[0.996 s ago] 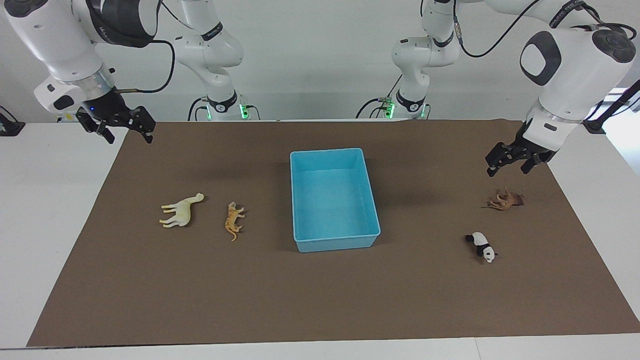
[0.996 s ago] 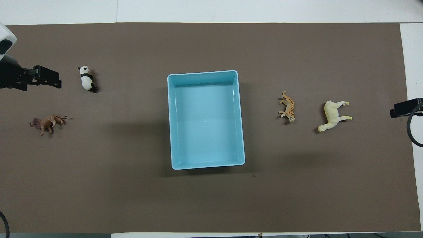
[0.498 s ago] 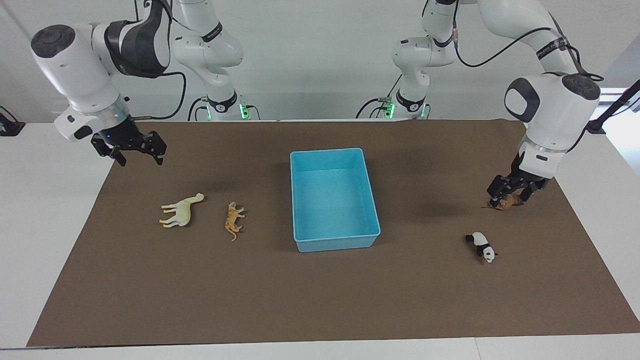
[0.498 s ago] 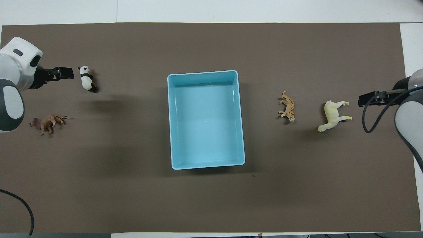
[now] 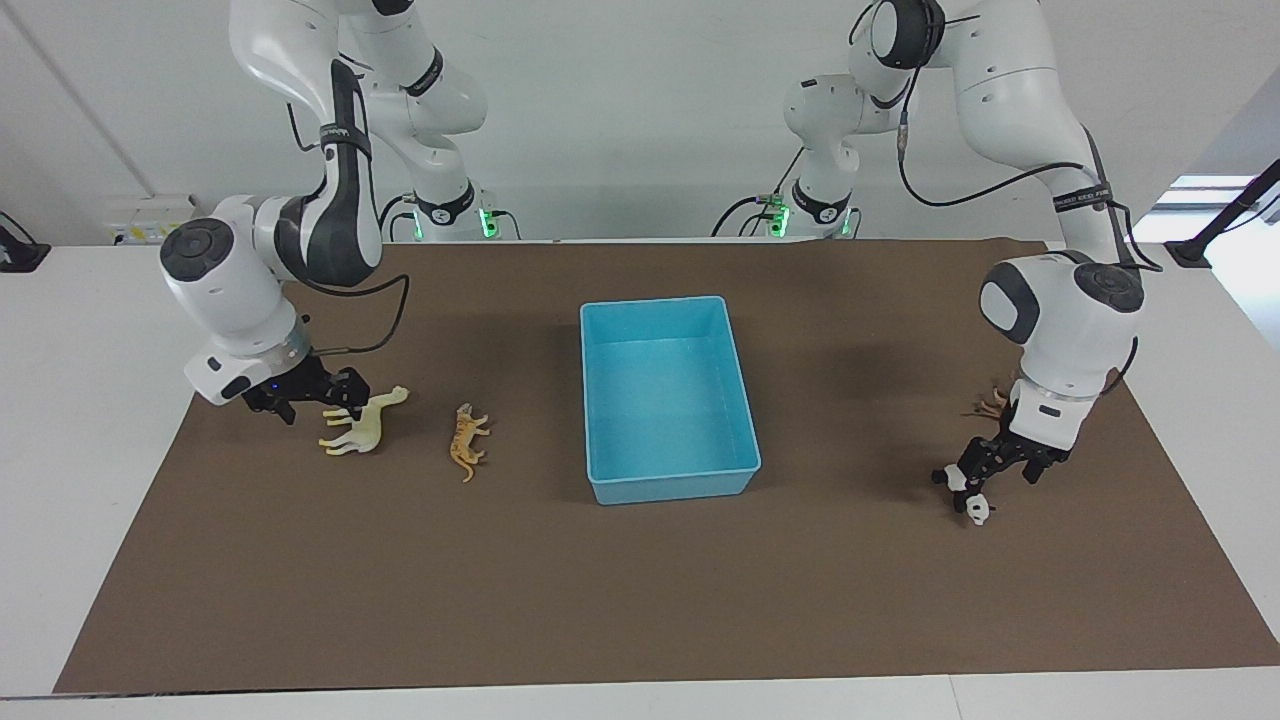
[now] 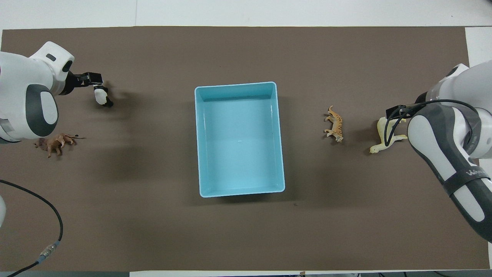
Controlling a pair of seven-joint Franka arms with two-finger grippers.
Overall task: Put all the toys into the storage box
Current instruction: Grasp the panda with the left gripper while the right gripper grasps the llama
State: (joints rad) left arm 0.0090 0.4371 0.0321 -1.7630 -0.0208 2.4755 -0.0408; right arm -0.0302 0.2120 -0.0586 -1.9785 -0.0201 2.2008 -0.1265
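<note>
The light blue storage box stands empty in the middle of the brown mat; it also shows in the overhead view. My left gripper is open and low over the black-and-white panda, its fingers still above the panda's body. The brown figurine lies nearer to the robots, partly hidden by the left arm. My right gripper is open and low at the cream-yellow long-necked figurine. The orange tiger lies between that figurine and the box.
The mat covers most of the white table, with white margins at both ends. A black cable hangs at the left arm's side near the robots' edge.
Both arms have come down. The left gripper moved to the panda. The right gripper dropped from above the mat's edge to the cream figurine.
</note>
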